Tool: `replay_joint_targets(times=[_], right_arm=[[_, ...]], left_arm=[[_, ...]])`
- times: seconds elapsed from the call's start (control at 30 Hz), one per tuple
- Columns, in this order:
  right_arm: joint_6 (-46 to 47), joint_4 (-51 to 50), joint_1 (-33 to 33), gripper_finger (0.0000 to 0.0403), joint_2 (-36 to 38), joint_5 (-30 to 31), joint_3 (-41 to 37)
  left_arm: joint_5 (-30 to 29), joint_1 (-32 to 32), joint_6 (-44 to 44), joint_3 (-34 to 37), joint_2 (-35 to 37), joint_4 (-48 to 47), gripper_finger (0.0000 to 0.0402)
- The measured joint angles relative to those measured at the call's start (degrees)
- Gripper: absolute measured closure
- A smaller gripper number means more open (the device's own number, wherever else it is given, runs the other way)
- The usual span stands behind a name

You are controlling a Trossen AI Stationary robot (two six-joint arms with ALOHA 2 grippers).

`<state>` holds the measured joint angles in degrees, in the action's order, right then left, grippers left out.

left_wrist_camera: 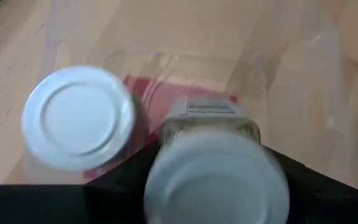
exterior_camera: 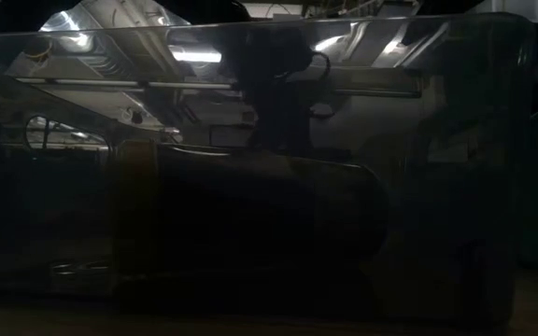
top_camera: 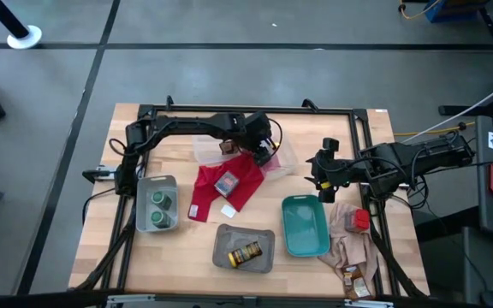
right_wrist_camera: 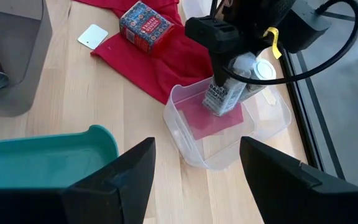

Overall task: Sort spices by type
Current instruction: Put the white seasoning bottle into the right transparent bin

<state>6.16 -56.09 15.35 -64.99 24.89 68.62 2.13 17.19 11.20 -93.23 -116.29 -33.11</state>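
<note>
L gripper [right_wrist_camera: 229, 81] is hanging over the clear tray [right_wrist_camera: 185, 134], fingers clamped on a white-capped clear bottle [right_wrist_camera: 224, 94] w/ a printed label; bottle's base is up in the air above the tray's floor, tilted a bit. Just beside that gripper, a 2nd white-capped bottle [left_wrist_camera: 76, 117] is standing in the same tray, cap facing up. Part of the red cloth [right_wrist_camera: 166, 59] is lying under the tray, showing thru its floor, and the rest is spreading out from beside the gripper toward the table middle, w/ a small red tin [right_wrist_camera: 144, 23] resting on it and a white tag [right_wrist_camera: 92, 36] on bare wood just off its edge. R gripper [right_wrist_camera: 194, 177] is hovering w/ fingers spread apart and nothing between them, near the teal tray [right_wrist_camera: 98, 140], well apart from the L one. Beyond the R gripper's side, a beige cloth [top_camera: 349, 248] is carrying a red-capped item [top_camera: 360, 221] and a dark brown packet [top_camera: 355, 281]. Farther from both grippers, a grey tray [top_camera: 144, 184] is holding two green-lidded jars [top_camera: 160, 210], and another grey tray [top_camera: 225, 235] is holding a yellow-labelled jar [top_camera: 246, 253] lying on its side.
</note>
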Motion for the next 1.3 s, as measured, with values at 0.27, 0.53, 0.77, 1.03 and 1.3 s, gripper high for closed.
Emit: replay_joint_targets(times=[0.27,0.53,0.77,1.03,1.3], right_arm=[[0.02,-0.01,0.0,0.0168,-0.04,0.0,0.0],[1.35,-0.27,0.0,0.0168,-0.15,-0.01,0.0],[4.2,-2.87,0.0,0.0169,-0.15,-0.03,-0.02],[4.98,-3.18,0.04,0.0169,-0.13,-0.03,-0.04],[9.92,-7.21,0.04,0.0169,-0.13,-0.04,-0.04]], left_arm=[[0.0,-0.93,-2.68,0.0,0.0,0.87,0.0193],[-0.02,-0.98,-2.98,0.0,0.0,0.79,0.0192],[-0.83,-1.41,-4.09,0.0,-0.46,1.04,0.0192],[-1.46,-2.95,-5.65,-0.22,-3.89,1.78,0.0191],[-0.98,-3.23,-5.66,-0.14,-3.28,0.18,0.0191]])
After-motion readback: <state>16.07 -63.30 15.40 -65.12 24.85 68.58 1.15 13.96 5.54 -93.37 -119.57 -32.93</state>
